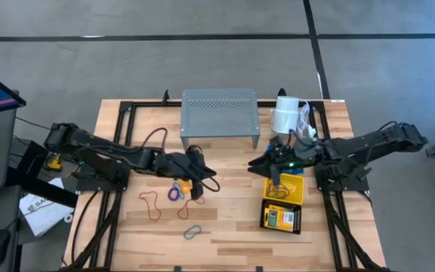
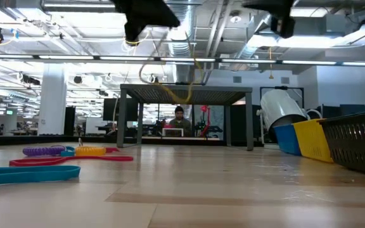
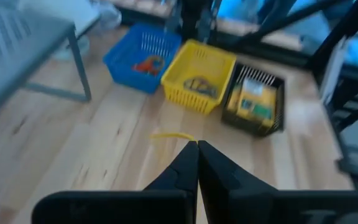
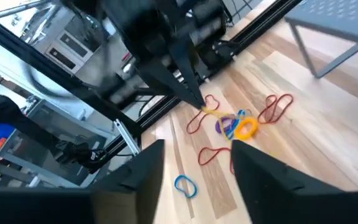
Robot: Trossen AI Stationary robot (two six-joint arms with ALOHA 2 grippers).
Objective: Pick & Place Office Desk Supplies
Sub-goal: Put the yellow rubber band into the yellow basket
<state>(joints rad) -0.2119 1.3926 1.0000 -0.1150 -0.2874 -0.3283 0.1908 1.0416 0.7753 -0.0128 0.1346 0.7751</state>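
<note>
My left gripper (image 3: 197,148) hangs shut above the table's middle (image 1: 207,181), with a thin yellow loop (image 2: 147,68) dangling from its tips. Below it on the wood lie loose loops: red (image 4: 276,106), purple (image 4: 224,124), orange (image 4: 247,128), and a blue one (image 1: 193,232) nearer the front. My right gripper (image 4: 194,158) is open and bare, raised near the baskets (image 1: 257,165) and facing the left one. The blue basket (image 3: 139,55), yellow basket (image 3: 197,78) and black basket (image 3: 257,99) stand in a row; the black one holds a crayon box (image 1: 280,218). My left gripper pinches the yellow loop between its two fingertips, a short strand (image 3: 173,135) showing just beyond them. The fingers slant down toward the table's right side. The loop hangs slack below the tips (image 4: 208,111), lifted clear of the table.
The grey perforated shelf (image 1: 220,113) stands at the far middle with the white container to its right. The black frame rails (image 1: 119,128) run along the table's sides. Bare wood lies between the loops and the baskets.
</note>
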